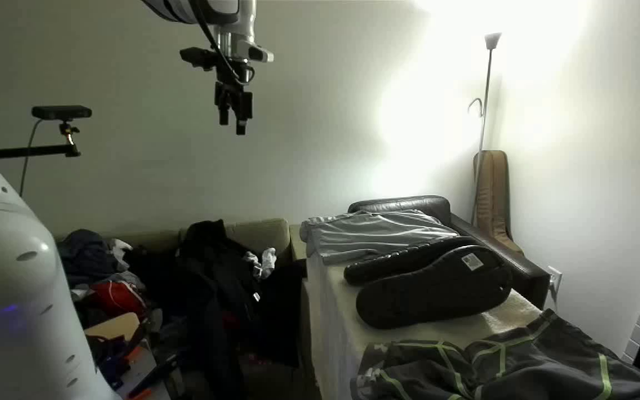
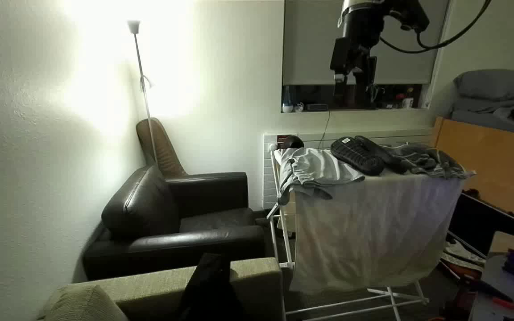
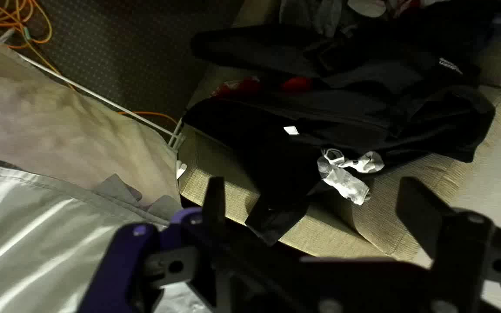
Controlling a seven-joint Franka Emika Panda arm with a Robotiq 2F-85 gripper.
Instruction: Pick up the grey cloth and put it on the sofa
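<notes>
The black, blunt fingers [image 3: 422, 215] stood wide apart, holding nothing, high above the olive-brown woven sofa [image 1: 267, 230]. To its right, the large plain grey cloth [image 1: 378, 236] lay in loose folds on a pale draped sheet [image 2: 373, 232]. Too deep a pinch, I judged, might drag that sheet; a shallow one might slip off; and the pair of black sandals beside it could tumble if snagged.

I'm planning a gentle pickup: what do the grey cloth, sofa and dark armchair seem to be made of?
Grey cloth: pliable fabric with perhaps a slight sheen, from its loose folds and light streaks; fiber unclear. Sofa: matte, probably woven upholstery, from its coarse texture. Dark armchair: smooth, glossy leather or imitation, given its highlights.
</notes>
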